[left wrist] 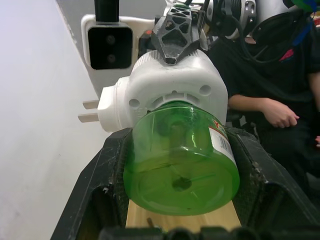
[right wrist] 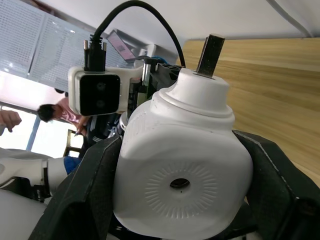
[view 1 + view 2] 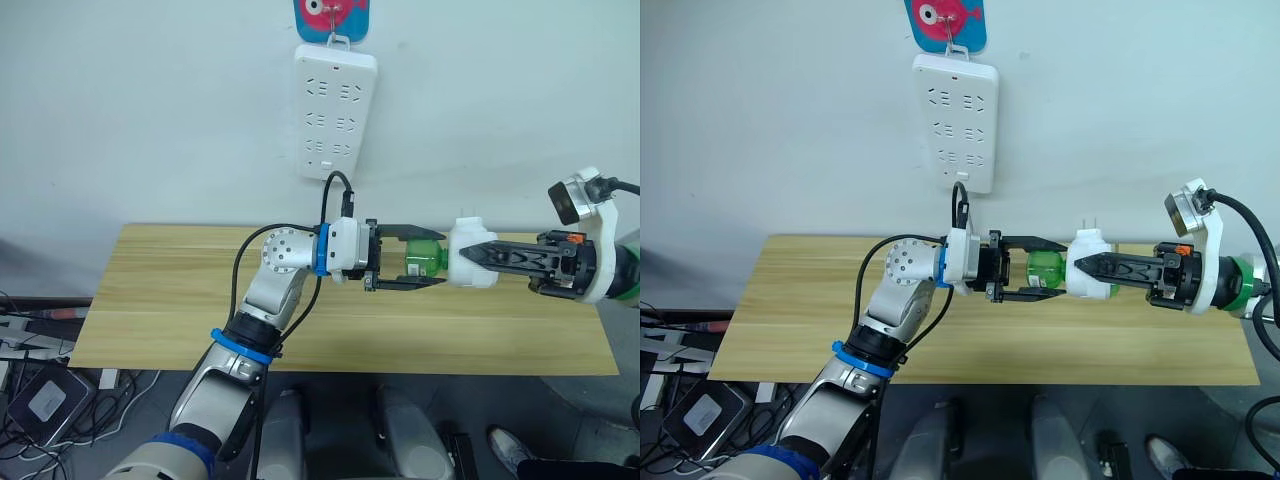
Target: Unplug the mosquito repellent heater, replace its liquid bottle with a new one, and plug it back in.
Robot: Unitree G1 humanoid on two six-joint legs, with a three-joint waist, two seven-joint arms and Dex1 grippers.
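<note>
Jaws, both arms: your left gripper (image 3: 410,258) has its two black fingers closed around the green liquid bottle (image 3: 424,259), one finger on each side of the bottle body; your right gripper (image 3: 480,254) has its fingers closed on the mosquito repellent heater (image 3: 470,256), pinching the white block from its vent end. Heater and bottle are joined, the bottle neck seated in the heater's underside, and the pair is held in the air above the wooden table (image 3: 160,300), between the two grippers, toward the table's 3 o'clock side. Heater: white, rounded, two metal prongs (image 1: 90,111) pointing toward the wall at 12 o'clock; round vent hole (image 2: 179,184) faces your right wrist camera. Bottle: translucent green, a paper label (image 1: 221,145) on one side, a dark wick visible through the base; you cannot tell the liquid level. Power strip (image 3: 336,112): white, hung upright on the wall at 12 o'clock from the table, below a blue and pink hook plate (image 3: 332,18), all sockets unoccupied. A seated person (image 1: 270,90) in dark clothing is in your left wrist view behind the heater.
</note>
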